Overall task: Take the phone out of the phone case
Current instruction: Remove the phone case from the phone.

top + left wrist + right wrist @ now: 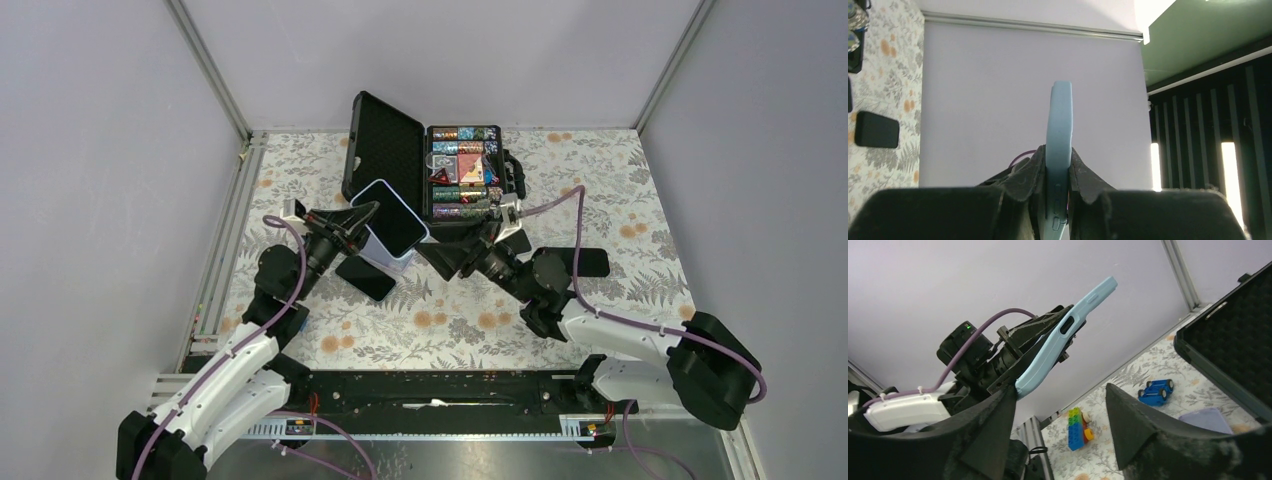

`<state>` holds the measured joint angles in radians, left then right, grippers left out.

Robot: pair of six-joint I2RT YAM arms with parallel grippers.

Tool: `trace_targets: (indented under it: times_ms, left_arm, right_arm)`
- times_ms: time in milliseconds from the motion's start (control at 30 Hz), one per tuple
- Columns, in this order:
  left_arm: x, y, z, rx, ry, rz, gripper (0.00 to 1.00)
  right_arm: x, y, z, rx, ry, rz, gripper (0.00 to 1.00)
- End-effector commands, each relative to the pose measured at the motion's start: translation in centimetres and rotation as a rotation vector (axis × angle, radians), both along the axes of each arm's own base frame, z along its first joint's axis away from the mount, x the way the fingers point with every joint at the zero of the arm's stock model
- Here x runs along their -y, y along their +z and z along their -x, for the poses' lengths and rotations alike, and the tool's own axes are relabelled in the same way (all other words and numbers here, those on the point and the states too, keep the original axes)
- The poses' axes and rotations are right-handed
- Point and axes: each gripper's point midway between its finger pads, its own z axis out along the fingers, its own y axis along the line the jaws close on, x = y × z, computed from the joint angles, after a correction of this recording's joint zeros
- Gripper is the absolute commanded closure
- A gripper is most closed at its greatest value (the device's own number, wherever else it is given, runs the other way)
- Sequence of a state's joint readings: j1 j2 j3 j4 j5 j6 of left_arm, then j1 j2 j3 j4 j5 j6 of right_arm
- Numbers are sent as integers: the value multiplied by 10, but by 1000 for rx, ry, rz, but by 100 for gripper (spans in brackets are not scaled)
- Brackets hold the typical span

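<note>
A light blue phone case [405, 247] is held up above the table, and the phone's [391, 216] dark screen shows inside its rim in the top view. My left gripper [362, 222] is shut on the case's two faces at one edge. In the left wrist view the case [1059, 115] stands edge-on between the pads [1034, 172]. My right gripper [437, 256] is open just right of the case's lower end. In the right wrist view the case [1055, 347] slants up to the right, its lower tip next to my right gripper's [1060, 410] left finger; nothing lies between the fingers.
An open black carry case [385, 150] with coloured items [463, 172] stands at the back. Flat black slabs lie on the floral mat below the phone [365, 277] and at the right [592, 262]. A toy brick stack [1077, 429] and a blue toy car [1155, 391] show beyond the right fingers.
</note>
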<state>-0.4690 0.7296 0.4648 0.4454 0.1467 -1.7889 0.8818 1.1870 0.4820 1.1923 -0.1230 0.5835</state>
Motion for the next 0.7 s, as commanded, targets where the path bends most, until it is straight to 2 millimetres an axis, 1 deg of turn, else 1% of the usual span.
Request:
trace_targets:
  times_ms: [0, 33, 100, 200, 267, 333, 433, 533, 567, 667]
  left_arm:
    - [-4, 116, 60, 338, -164, 217, 100]
    - [-4, 120, 63, 361, -169, 223, 100]
    - [-4, 129, 69, 406, -188, 237, 100]
    - [-3, 148, 83, 503, -227, 251, 100]
    - [-2, 159, 92, 560, -250, 259, 100]
    - [-1, 164, 97, 585, -270, 265, 100]
    - [0, 163, 98, 587, -274, 260, 100]
    - [1, 158, 95, 574, -265, 251, 100]
    - [1, 157, 95, 573, -263, 247, 100]
    - [3, 154, 92, 569, -255, 232, 100]
  right_arm:
    - [-2, -61, -41, -273, -117, 170, 33]
    - [-4, -66, -43, -301, -114, 160, 38]
    - [-7, -76, -46, -351, -105, 137, 44]
    - [-14, -88, -48, -418, -72, 102, 53]
    - [-18, -93, -50, -459, -52, 74, 59]
    - [-21, -94, -52, -489, -27, 34, 63]
    - [-26, -84, -51, -489, 21, -18, 65]
    - [-25, -69, -48, -449, 45, -53, 64]
    - [-23, -63, -45, -429, 49, -65, 63]
    - [-16, -43, -36, -362, 70, -104, 54]
